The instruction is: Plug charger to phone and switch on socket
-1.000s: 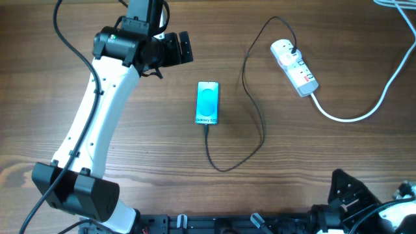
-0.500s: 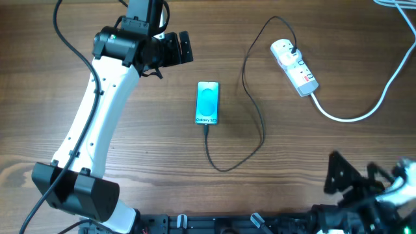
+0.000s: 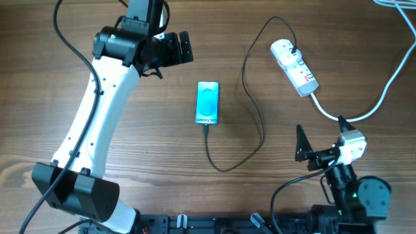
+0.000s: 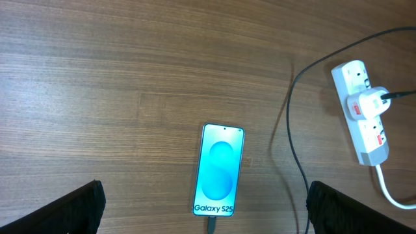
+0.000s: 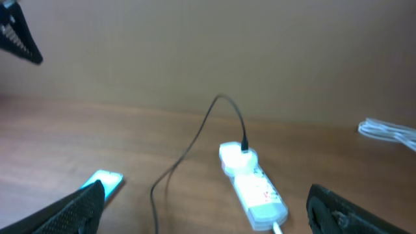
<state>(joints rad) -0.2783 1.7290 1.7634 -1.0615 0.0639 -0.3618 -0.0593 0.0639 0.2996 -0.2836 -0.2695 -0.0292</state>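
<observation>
"Galaxy S25" on the phone screen.

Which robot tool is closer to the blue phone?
Left. The left tool hangs just up-left of the phone in the overhead view; the right tool is farther off, beyond the charger cable, to its lower right.

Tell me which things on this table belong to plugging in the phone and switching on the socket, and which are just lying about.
For the job:
- phone, screen lit
- black charger cable
- white power strip with its thick white cord

Just lying about:
- nothing
</observation>
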